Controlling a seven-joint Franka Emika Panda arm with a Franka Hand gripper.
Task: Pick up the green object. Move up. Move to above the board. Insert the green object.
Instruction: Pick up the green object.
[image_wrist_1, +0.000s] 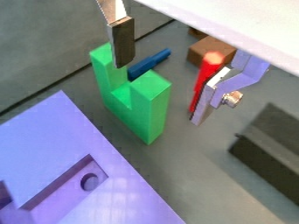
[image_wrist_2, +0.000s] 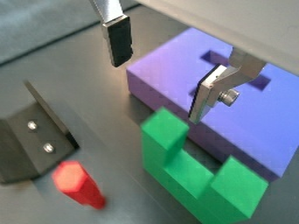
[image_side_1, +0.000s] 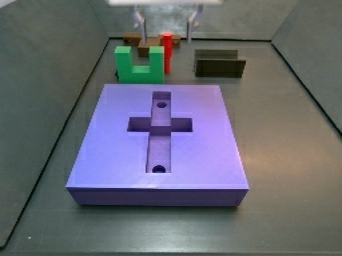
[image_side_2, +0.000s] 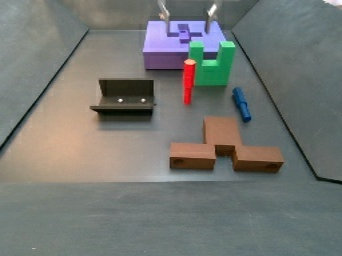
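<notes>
Green object (image_wrist_1: 131, 96) U-shaped, upright, pincer (image_wrist_1: 170, 66) above

No text, label, brand, number or sign can be read anywhere, neither on the large flat lavender-purple slab (image_side_1: 167, 140), the bright green U-shaped block (image_side_1: 139, 63), the dark L-shaped fixture (image_side_2: 124, 97), nor the open silver-fingered gripper (image_wrist_1: 176, 66) above the block.

Gripper (image_side_2: 189, 14) above green object (image_side_2: 211, 60), beside board (image_side_2: 168, 46).

Claw (image_side_1: 166, 14) body beyond frame edge
</notes>
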